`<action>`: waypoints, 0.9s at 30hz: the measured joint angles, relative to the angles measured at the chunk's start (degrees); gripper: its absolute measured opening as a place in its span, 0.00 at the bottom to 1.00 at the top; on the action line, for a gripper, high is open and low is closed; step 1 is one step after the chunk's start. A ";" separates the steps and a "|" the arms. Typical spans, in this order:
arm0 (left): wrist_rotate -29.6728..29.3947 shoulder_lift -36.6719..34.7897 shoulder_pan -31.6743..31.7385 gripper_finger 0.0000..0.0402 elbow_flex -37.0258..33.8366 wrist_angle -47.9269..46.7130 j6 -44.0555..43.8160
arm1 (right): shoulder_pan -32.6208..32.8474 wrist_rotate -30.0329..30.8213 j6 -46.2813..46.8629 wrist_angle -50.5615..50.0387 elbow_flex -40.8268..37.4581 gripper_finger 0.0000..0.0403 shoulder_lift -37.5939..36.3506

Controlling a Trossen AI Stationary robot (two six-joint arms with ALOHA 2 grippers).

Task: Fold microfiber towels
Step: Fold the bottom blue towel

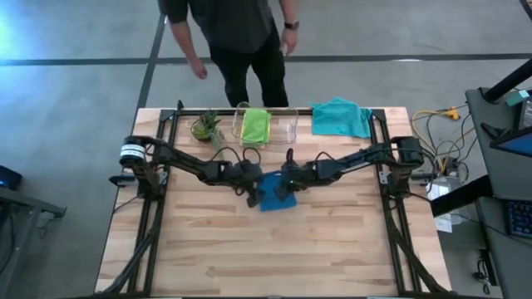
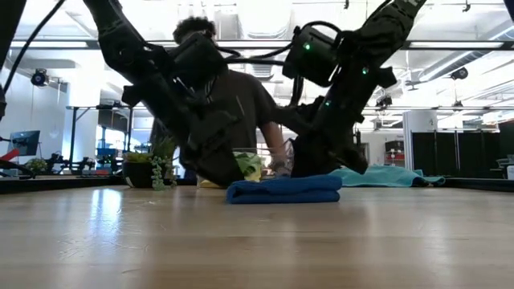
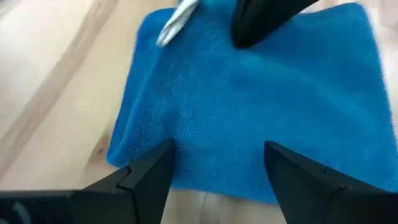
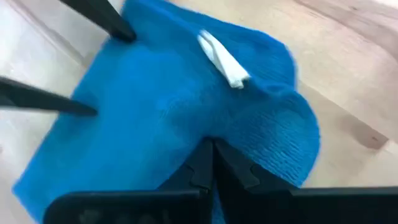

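Blue towel (image 1: pixel 274 198) lies folded at table centre, right gripper (image 4: pixel 211 146) pressing closed fingers onto it, apparently pinning the fold, while left gripper (image 3: pixel 217 163), fingers spread wide and empty, hovers over its left edge, seemingly released.

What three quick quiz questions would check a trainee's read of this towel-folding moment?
1. True or false: the blue towel lies folded near the table's middle, between the left gripper and the right gripper.
2. Which gripper has its jaws shut: A) left, B) right?
3. Fill in: the lime green towel sits inside the clear ____ at the table's far edge.

Key: 1 true; 2 B, and the left jaws stand open over the blue towel; 3 bin, beside the potted plant, with the teal towel farther along.
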 joint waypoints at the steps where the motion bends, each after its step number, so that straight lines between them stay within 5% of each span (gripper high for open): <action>1: -0.97 0.01 -0.03 0.58 0.19 -1.51 -0.06 | 0.02 0.10 0.01 -0.51 0.00 0.02 -0.01; 15: -8.49 -10.00 0.10 0.58 -0.28 -11.26 1.10 | 0.07 6.25 -3.37 -5.05 -0.25 0.02 -7.57; 21: -8.22 -18.08 0.04 0.58 -0.30 -13.69 2.45 | 4.09 2.29 -18.56 3.35 0.05 0.02 -11.37; 27: -7.92 -25.04 -0.41 0.58 -0.36 -26.33 -2.58 | 10.03 -0.42 -34.37 7.05 2.38 0.04 -6.74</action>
